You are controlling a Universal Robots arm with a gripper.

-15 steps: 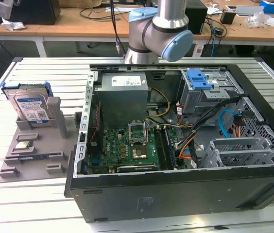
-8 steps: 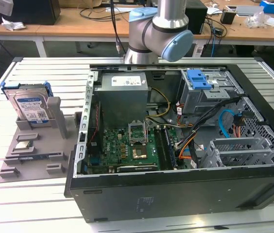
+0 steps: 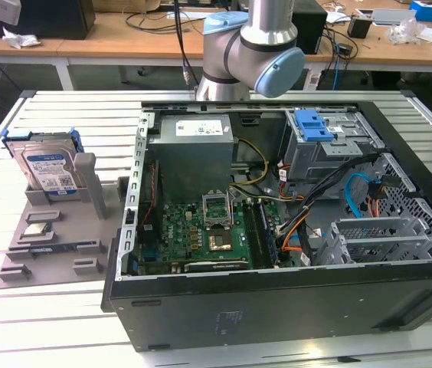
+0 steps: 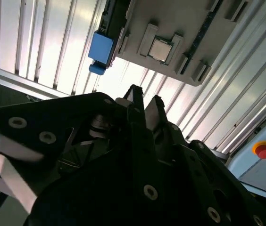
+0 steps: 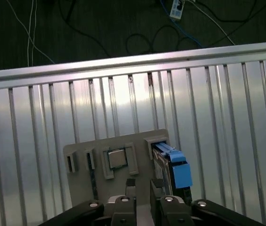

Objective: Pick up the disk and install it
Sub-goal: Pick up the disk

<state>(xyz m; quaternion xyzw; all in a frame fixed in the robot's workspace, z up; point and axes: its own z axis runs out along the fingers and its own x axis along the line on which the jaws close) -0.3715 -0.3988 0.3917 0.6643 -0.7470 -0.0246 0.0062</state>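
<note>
Disk, flat silver metal hard drive w/ blue plastic rails, isn't being held yet: black gripper is hovering over grey plastic tray, fingers apart, empty. Disk is standing on edge in tray's end slot, just beside gripper, not under it, long edge running across tray, approx.

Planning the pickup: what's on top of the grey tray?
The disk stands on edge in a slot of the grey tray; a square chip lies flat nearby. The disk's bottom edge is hidden.
</note>
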